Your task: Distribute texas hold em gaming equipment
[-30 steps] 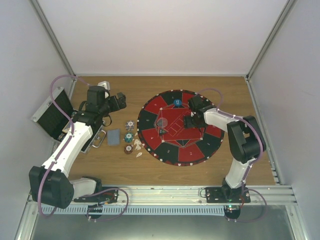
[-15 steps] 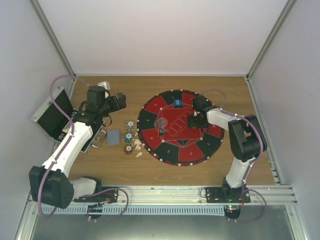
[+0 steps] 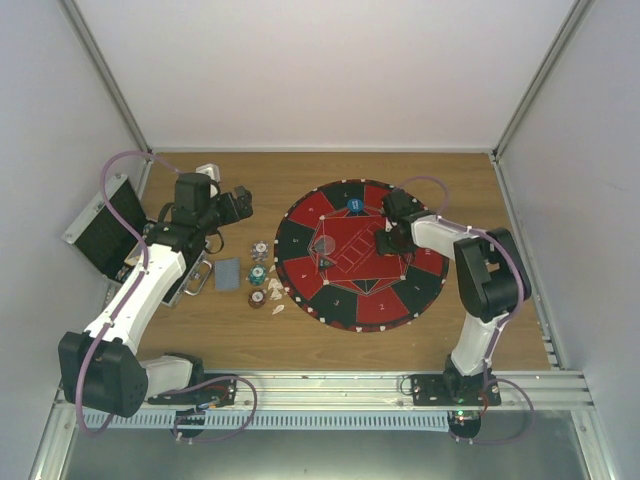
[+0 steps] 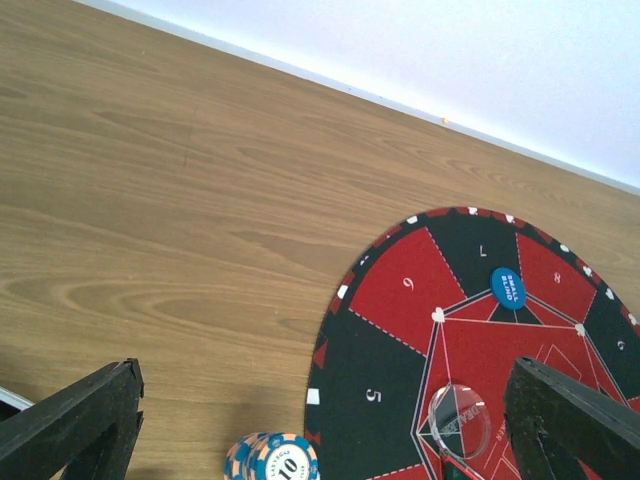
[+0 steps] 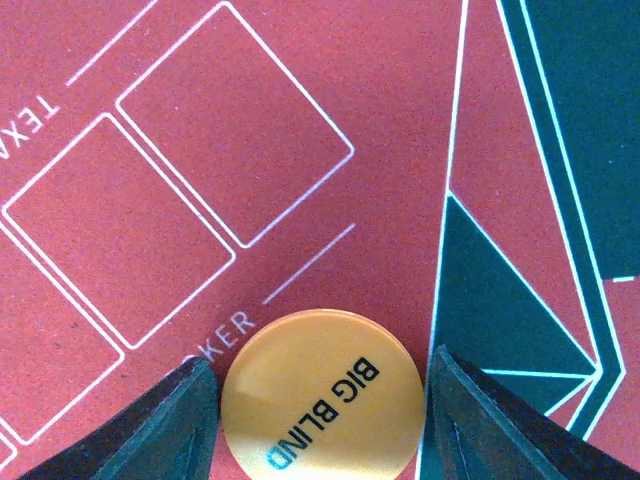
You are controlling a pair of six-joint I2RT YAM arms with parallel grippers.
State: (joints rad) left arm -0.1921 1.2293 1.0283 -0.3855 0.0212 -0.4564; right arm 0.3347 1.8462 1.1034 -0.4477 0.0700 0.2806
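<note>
An orange disc (image 5: 320, 405) printed "BIG BLIND" lies flat on the red middle field of the round red-and-black mat (image 3: 345, 305), next to white outlined boxes and the letter fragments "TEXA" and "KER". A blue disc (image 4: 508, 288) marked "SMALL BLIND" sits on the mat's far part, where a black and a red wedge meet. A clear round disc (image 4: 459, 420) reading "DEALER" lies on the left of the centre field. The wedges carry white numbers; 5, 6 and 8 can be read in the left wrist view.

On the bare tabletop (image 3: 450, 170) just left of the mat stands a short stack of poker chips (image 4: 285, 462), its top one showing "10". From above, the chips form a loose cluster, with the grey-blue cards (image 3: 228, 273) just left of them. The black case (image 3: 100, 225) stands open at the tabletop's left edge, its inside mostly hidden by the left arm (image 3: 150, 280).

The right arm (image 3: 490, 280) reaches over the mat's centre. The right jaws are apart, with one finger (image 5: 150, 430) on each side of the orange disc, just beside its rim. The left arm stretches over the case, and the left jaws are spread wide, their fingers (image 4: 70, 425) above the wood beside the mat
</note>
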